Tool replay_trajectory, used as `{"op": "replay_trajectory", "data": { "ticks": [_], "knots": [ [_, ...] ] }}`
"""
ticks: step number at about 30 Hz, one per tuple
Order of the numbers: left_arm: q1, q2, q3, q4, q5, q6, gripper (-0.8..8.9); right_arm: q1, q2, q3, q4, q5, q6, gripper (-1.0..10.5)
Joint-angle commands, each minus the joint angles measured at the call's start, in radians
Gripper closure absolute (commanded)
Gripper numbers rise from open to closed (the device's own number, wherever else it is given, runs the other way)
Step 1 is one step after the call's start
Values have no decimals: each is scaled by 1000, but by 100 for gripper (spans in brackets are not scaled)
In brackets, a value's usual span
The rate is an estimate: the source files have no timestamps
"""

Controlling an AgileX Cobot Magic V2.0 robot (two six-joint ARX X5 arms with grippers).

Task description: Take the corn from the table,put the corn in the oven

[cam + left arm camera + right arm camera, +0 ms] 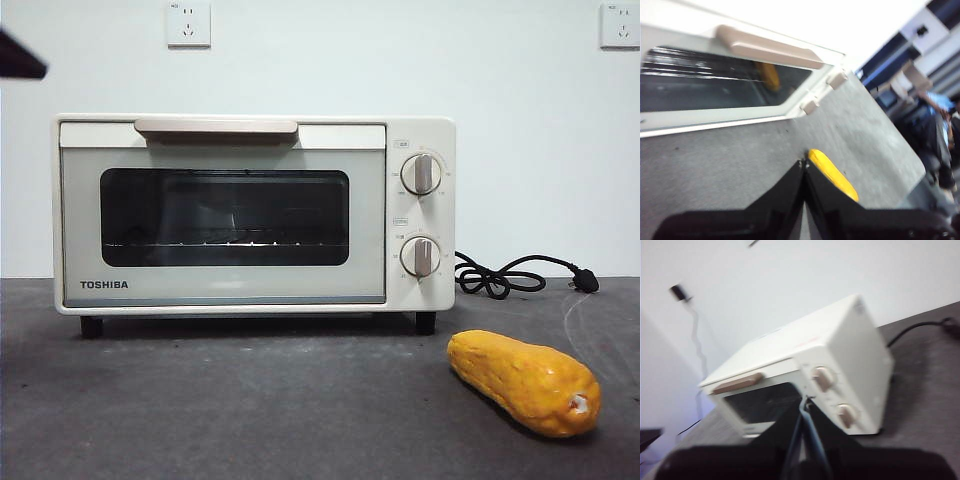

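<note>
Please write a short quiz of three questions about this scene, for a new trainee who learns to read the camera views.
1. True or false: the door of the oven is shut.
2. Where does the corn lie? A) on the wire rack inside B) on the table, in front of the knob side of the oven C) on top of the oven
3. Fill in: the jaws of the left gripper and of the right gripper are both ____.

Key: 1 true; 2 B; 3 shut, holding nothing.
</note>
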Motion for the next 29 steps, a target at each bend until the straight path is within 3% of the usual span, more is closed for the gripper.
{"op": "replay_trajectory", "data": {
  "ticks": [1,6,9,15,22,29],
  "knots": [
    [-45,89,113,-79,1,134,819,2,85,76,-23,-58,2,946],
    [-117,206,280,-206,-1,219,819,2,240,233,-165,-128,-63,946],
    [-161,263,370,-277,-9,260,819,15,338,344,-297,-142,-140,942],
    [-247,324,488,-366,-158,304,819,95,511,530,-512,-112,-282,919],
    [-301,353,542,-370,-213,304,819,263,686,649,-626,58,-319,618],
    [-308,358,546,-371,-213,304,819,473,849,681,-669,358,-318,422]
  ]
}}
